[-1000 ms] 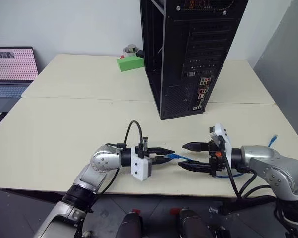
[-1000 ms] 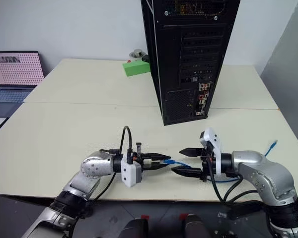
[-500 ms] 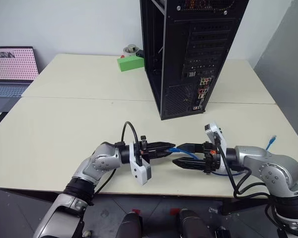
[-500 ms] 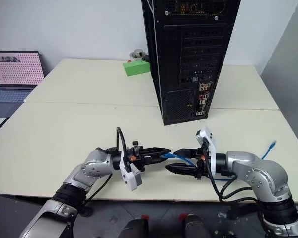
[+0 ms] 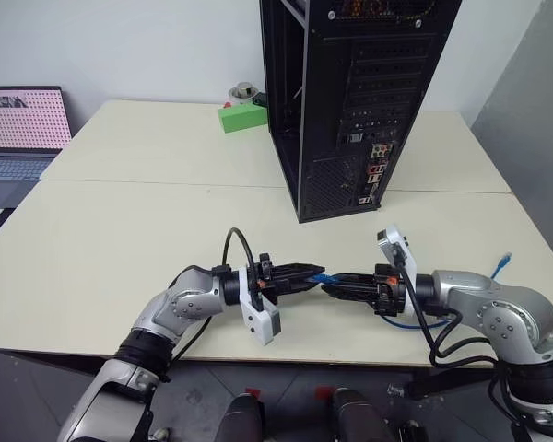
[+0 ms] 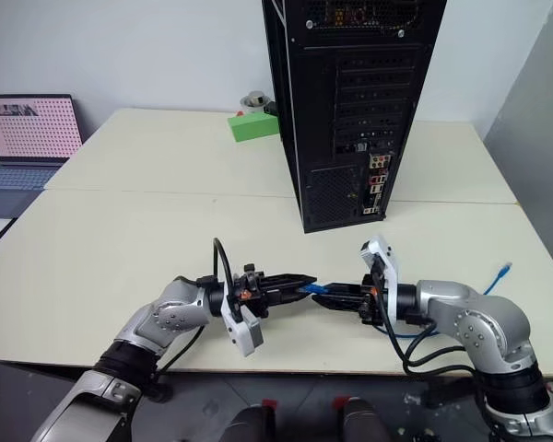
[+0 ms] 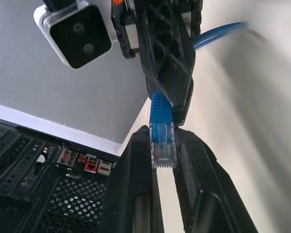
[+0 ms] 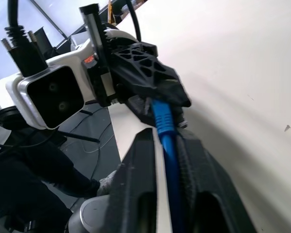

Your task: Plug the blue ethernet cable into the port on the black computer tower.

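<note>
The blue ethernet cable [image 5: 321, 276] is held just above the table's front edge between both grippers. My left gripper [image 5: 313, 273] points right and is shut on the cable's clear plug [image 7: 162, 145]. My right gripper [image 5: 330, 287] points left, tip to tip with it, shut on the blue cord [image 8: 167, 141] just behind the plug. The cord loops under my right arm, and its far plug [image 5: 507, 258] lies on the table at the right. The black computer tower [image 5: 350, 101] stands behind, rear facing me. The port is somewhere in its coloured connector cluster [image 5: 376, 168]; I cannot single it out.
A green block [image 5: 241, 117] and a small round metal object [image 5: 244, 90] sit left of the tower at the back. A laptop [image 5: 23, 124] stands open at the far left. The pale table [image 5: 120, 230] stretches between my arms and the tower.
My right gripper closed from wide open onto the cord behind the plug. My left wrist rolled, keeping its grip on the plug. Neither hand shifted much.
</note>
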